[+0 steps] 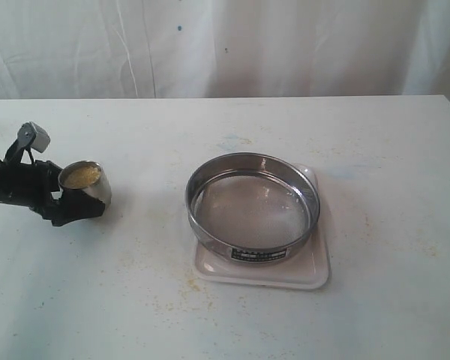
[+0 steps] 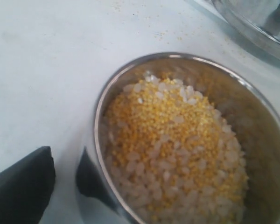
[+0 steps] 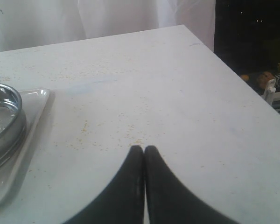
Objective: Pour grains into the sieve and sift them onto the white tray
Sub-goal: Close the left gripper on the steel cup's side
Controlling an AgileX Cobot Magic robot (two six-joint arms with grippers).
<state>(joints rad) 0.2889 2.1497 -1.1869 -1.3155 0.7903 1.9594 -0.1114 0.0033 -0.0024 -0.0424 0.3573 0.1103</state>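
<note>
The grains (image 2: 172, 144), yellow mixed with paler white bits, fill a small steel cup (image 1: 97, 193) standing on the table at the left. My left gripper (image 1: 88, 196) is open and straddles the cup. One black finger (image 2: 23, 186) stands a little apart from the cup wall (image 2: 95, 140), and the other is out of frame. The sieve (image 1: 252, 210), a wide steel ring with a mesh bottom, rests empty on the white tray (image 1: 315, 271) at the centre right. My right gripper (image 3: 143, 149) is shut on nothing, well above the table to the right of the tray (image 3: 35, 105).
Stray yellow granules (image 1: 187, 289) dot the white table around the tray. A white curtain (image 1: 225, 45) hangs behind the table. The table's right edge (image 3: 224, 53) drops off to a dark area with clutter.
</note>
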